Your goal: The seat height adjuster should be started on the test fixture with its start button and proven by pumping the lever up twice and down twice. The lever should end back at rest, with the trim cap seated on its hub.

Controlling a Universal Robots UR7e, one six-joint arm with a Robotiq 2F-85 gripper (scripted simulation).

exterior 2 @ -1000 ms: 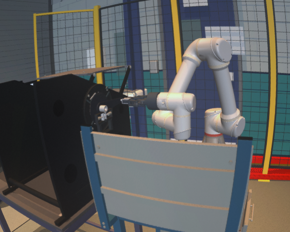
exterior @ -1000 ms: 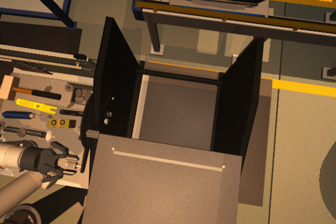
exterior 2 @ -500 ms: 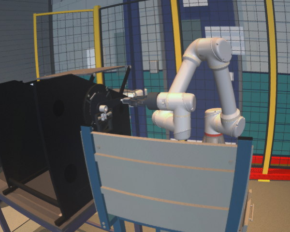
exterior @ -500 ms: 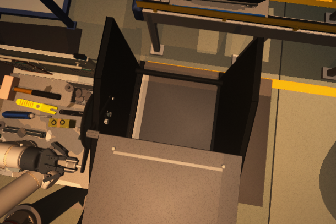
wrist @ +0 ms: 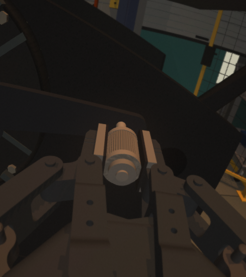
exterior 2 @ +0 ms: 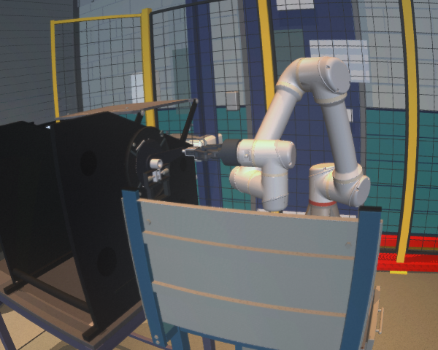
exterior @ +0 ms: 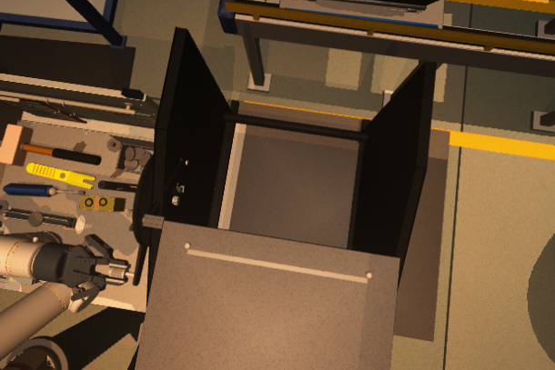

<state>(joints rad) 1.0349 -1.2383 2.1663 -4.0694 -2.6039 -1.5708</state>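
Observation:
The adjuster lever [exterior 2: 174, 151] is a dark flat arm reaching out from the round hub [exterior 2: 145, 158] on the side of the black seat fixture [exterior 2: 61, 196]. At its outer end sits a ribbed, light-coloured grip knob [wrist: 121, 152]. My gripper [wrist: 123, 147] [exterior 2: 196, 149] [exterior: 120, 272] has closed on that knob, one finger pad flat against each side of it. A small pale cylinder [exterior 2: 156, 163] stands out from the hub face; I cannot tell whether it is the trim cap. No start button can be made out.
The black side panel of the fixture [exterior: 186, 135] stands right beside the gripper. A tool tray with a mallet [exterior: 27, 147], a yellow tool [exterior: 59, 175] and a screwdriver [exterior: 32, 189] lies below the arm. A blue-framed grey board [exterior 2: 249, 271] stands in front.

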